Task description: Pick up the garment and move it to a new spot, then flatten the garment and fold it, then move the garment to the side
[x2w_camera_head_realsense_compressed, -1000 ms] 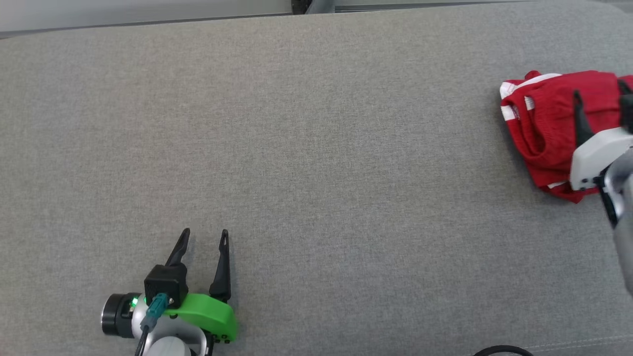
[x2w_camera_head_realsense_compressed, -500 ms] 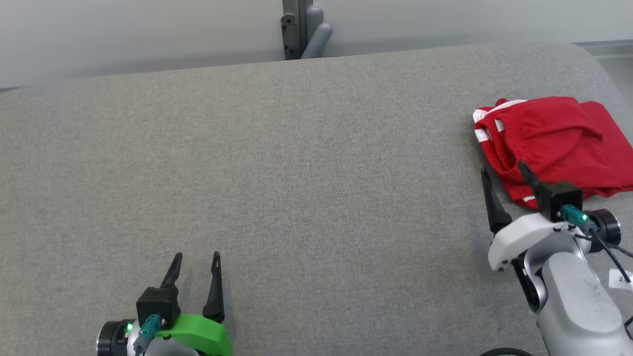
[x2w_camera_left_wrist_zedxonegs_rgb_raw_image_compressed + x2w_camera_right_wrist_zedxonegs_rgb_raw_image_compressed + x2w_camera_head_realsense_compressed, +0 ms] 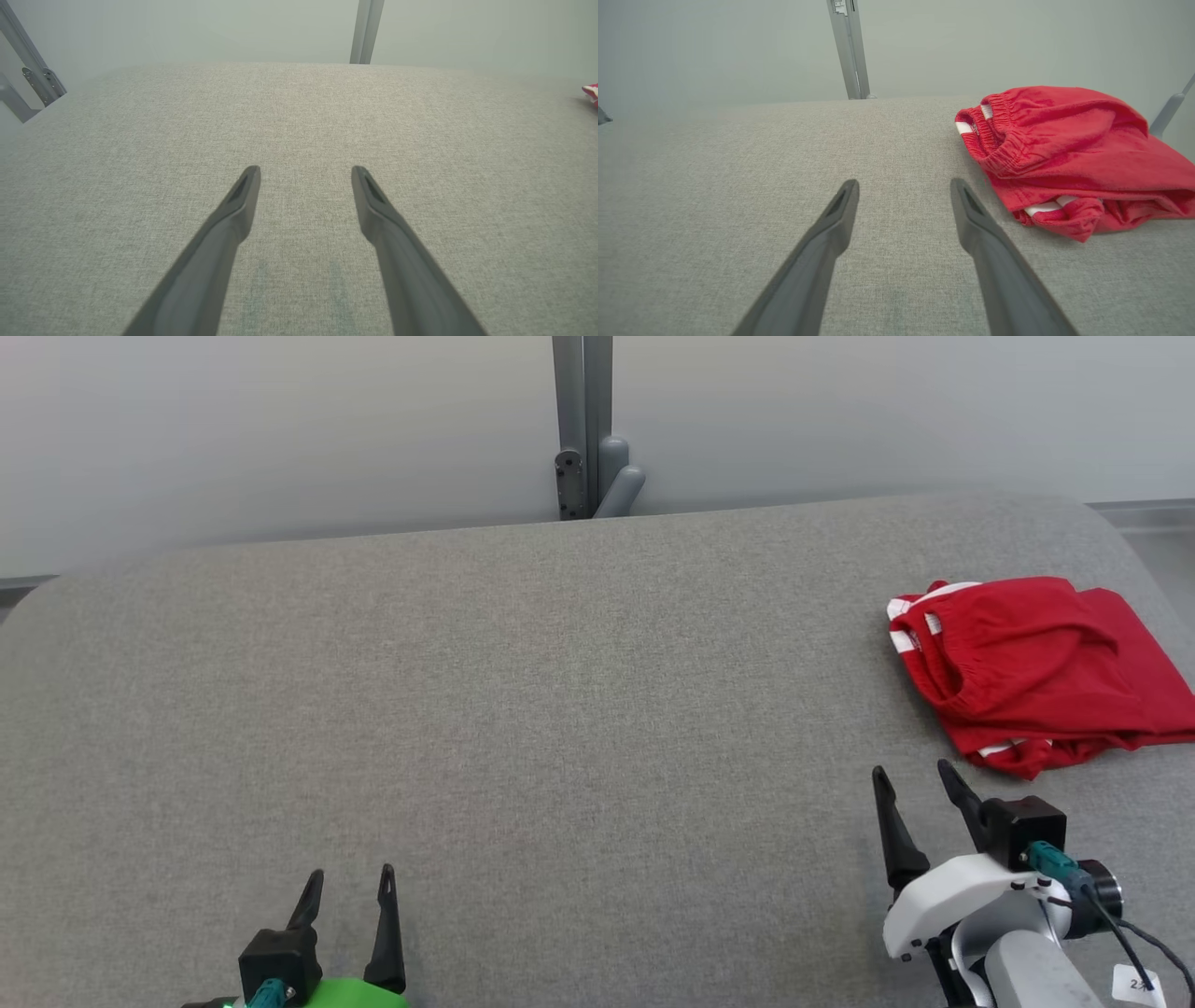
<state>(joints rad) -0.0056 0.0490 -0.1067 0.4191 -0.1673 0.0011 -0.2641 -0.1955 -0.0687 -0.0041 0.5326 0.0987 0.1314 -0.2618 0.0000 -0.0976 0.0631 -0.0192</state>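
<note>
**Head view:** your red, white-striped garment (image 3: pixel 1036 672) lies at the right end of the grey worktop (image 3: pixel 560 709), just beyond your right gripper (image 3: pixel 910 767). Your left gripper (image 3: pixel 352 871) sits low at the left, well apart from it.

**Left wrist view:** the fingers (image 3: pixel 224 233) stand wide over the worktop, holding nothing.

**Right wrist view:** the fingers (image 3: pixel 990 242) are wide and empty. The garment (image 3: pixel 1064 149) rests just to their right, untouched.

Grey fabric surface (image 3: pixel 523 709) below a pale plain wall (image 3: pixel 280 429) with a grey metal post (image 3: pixel 583 420)
</note>
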